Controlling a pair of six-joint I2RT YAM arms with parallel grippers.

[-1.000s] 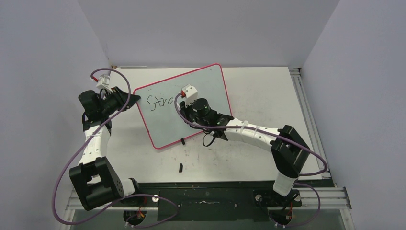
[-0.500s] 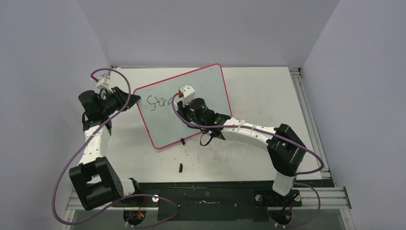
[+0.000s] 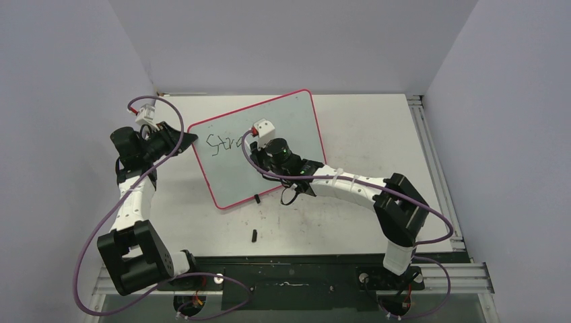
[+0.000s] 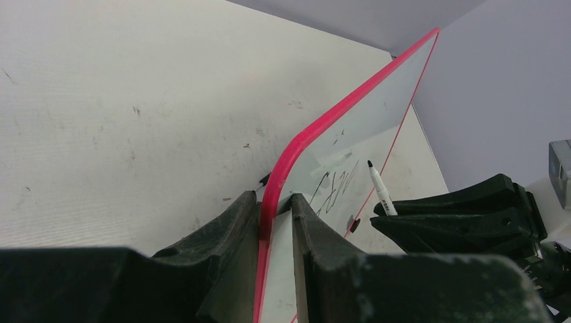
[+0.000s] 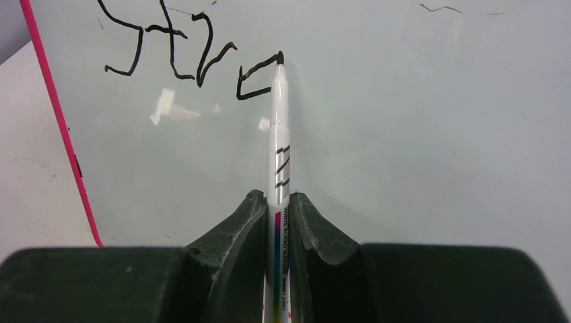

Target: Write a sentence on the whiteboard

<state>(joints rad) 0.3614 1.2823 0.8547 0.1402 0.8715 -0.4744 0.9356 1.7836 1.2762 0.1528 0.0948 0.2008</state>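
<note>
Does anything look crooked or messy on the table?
The whiteboard sits crooked, turned at a slant to the table edges, one corner pinched between the left fingers. A small black piece lies loose on the table nearer the arms. Nothing looks spilled or broken.

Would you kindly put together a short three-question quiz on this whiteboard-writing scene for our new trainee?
1. True or false: the left gripper is shut on the pink rim of the whiteboard.
2. What does the right gripper hold? A) a marker B) an eraser C) nothing
3. How many letters of the sentence are complete, and where is the marker's tip?
Key: 1 true. 2 A. 3 Three, "Str"; the tip sits at the end of the unfinished fourth letter's stroke.
</note>
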